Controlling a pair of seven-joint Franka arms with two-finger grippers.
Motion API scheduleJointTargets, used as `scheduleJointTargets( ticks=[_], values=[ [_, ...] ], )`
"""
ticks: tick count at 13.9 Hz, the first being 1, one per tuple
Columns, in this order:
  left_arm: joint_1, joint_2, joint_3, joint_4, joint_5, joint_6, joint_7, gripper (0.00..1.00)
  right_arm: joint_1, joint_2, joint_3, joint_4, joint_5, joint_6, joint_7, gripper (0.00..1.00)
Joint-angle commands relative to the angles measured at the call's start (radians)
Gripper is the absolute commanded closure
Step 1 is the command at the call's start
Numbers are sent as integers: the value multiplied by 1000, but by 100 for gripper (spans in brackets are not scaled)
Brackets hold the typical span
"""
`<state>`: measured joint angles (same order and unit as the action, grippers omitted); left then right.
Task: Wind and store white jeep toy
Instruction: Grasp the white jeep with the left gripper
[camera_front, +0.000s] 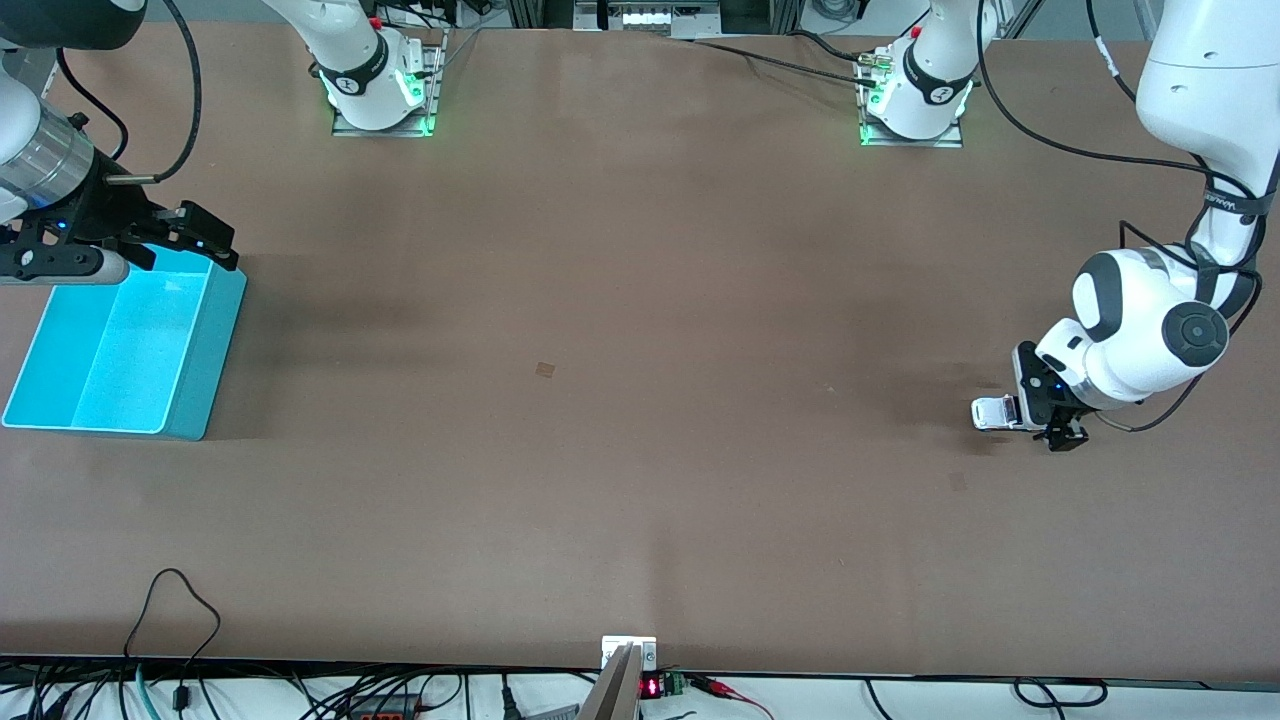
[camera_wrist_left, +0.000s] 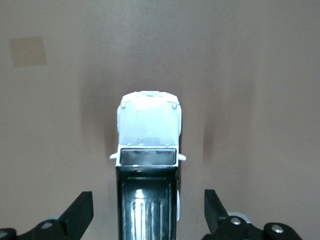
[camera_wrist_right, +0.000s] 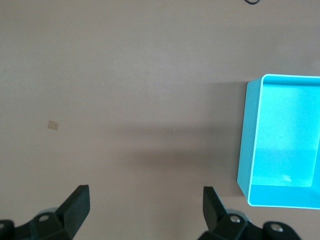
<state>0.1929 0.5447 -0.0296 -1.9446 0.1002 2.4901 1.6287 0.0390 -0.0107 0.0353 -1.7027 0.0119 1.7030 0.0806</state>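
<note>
Left tool (camera_front: 1050, 425) low, fingers straddling the white jeep toy (camera_wrist_left: 148, 135).

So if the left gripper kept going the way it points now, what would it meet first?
Probably the white jeep toy: it lies between the open fingers of the left gripper, roof toward the wrist camera. Under it is the table.

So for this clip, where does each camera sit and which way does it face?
Front view: high, facing both bases across the table; shows both arms, the blue bin, the white jeep toy.
Left wrist view: looks down past the open left hand at the jeep between its fingers.
Right wrist view: looks down past the open right hand at table and bin.
Shared: jeep in front and left wrist views; bin in front and right wrist views.
</note>
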Motion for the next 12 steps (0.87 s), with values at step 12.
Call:
scheduleJointTargets(
  ticks=[12],
  values=[
    [8, 15, -10, 4, 15, 12, 48, 76, -14, -6, 12, 3, 14, -10, -13, 0]
  ],
)
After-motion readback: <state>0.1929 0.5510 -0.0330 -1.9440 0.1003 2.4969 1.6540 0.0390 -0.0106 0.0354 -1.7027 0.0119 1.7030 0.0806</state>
